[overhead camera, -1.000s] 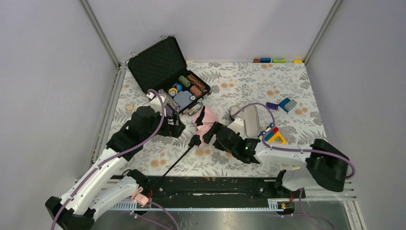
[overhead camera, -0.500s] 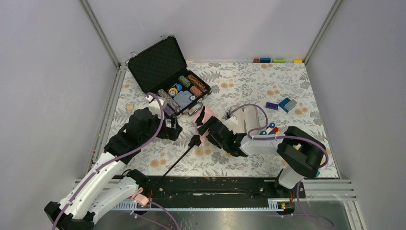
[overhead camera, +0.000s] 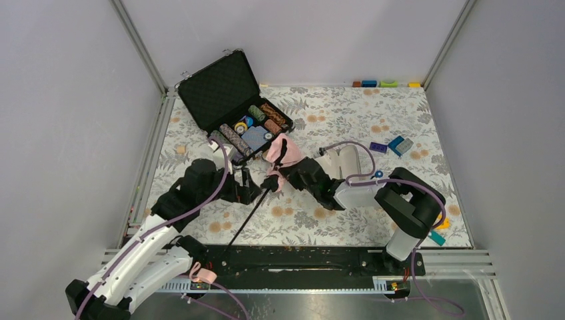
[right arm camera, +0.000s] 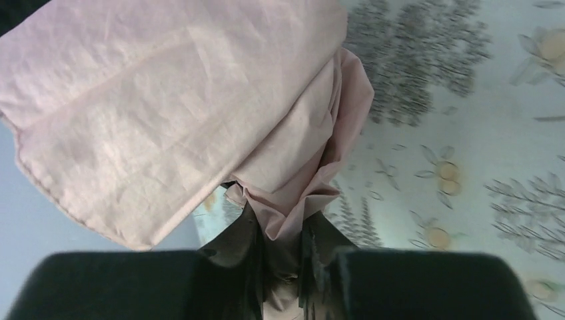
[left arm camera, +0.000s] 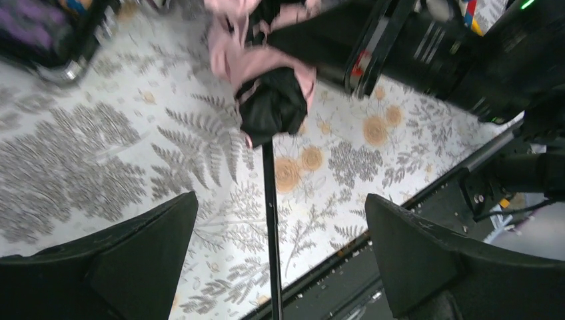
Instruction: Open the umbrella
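The umbrella (overhead camera: 288,148) lies mid-table, its pale pink canopy bunched and its thin black shaft (overhead camera: 245,219) running toward the near rail. My right gripper (overhead camera: 276,173) is shut on the canopy. In the right wrist view the pink fabric (right arm camera: 166,87) spreads above my right gripper (right arm camera: 288,263), with a fold pinched between the dark fingers (right arm camera: 243,253). My left gripper (overhead camera: 253,192) is open, close to the shaft. In the left wrist view the shaft (left arm camera: 270,220) runs between the wide-apart fingers (left arm camera: 140,247) of my left gripper (left arm camera: 281,200) without touching them. The handle is hidden.
An open black case (overhead camera: 223,90) holding several rolls stands at the back left. A lilac-grey sleeve (overhead camera: 348,163) lies right of the umbrella, under the right arm's cable. Loose toy bricks (overhead camera: 400,145) lie at the right, and small blocks (overhead camera: 388,84) along the back edge. The black rail (overhead camera: 300,257) borders the front.
My right gripper has shifted left and back and closed on the pink canopy. My left gripper moved slightly toward the front to straddle the shaft, still open.
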